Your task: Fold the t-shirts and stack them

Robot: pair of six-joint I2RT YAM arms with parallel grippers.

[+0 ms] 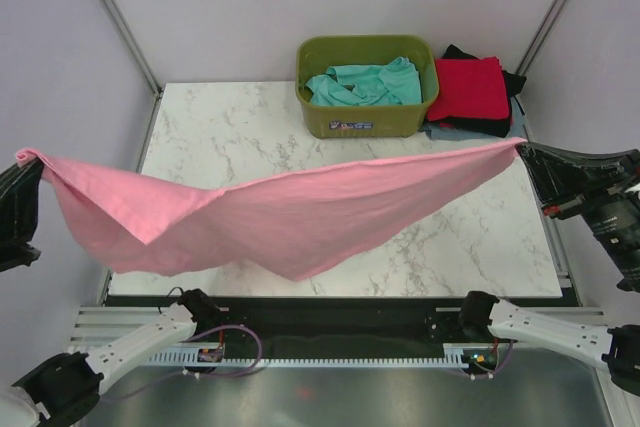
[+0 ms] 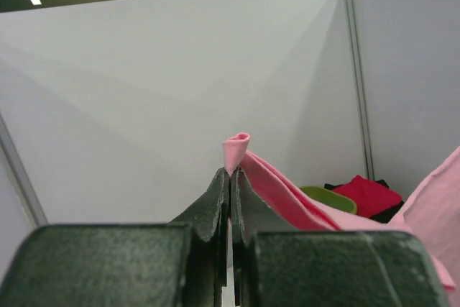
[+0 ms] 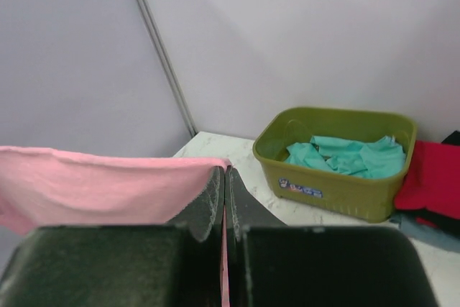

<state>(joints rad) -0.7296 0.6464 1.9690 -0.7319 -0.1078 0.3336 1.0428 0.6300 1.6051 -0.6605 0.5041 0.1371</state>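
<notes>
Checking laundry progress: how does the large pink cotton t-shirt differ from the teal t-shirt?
The large pink cotton t-shirt hangs stretched in the air above the table; the teal t-shirt lies crumpled in the olive-green plastic tub. The left gripper and right gripper pinch the pink one's ends; no gripper holds the teal one. Neither is folded.

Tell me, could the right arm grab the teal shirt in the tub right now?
Probably not yet: the right gripper is shut on the pink shirt, so it must let go first.
</notes>
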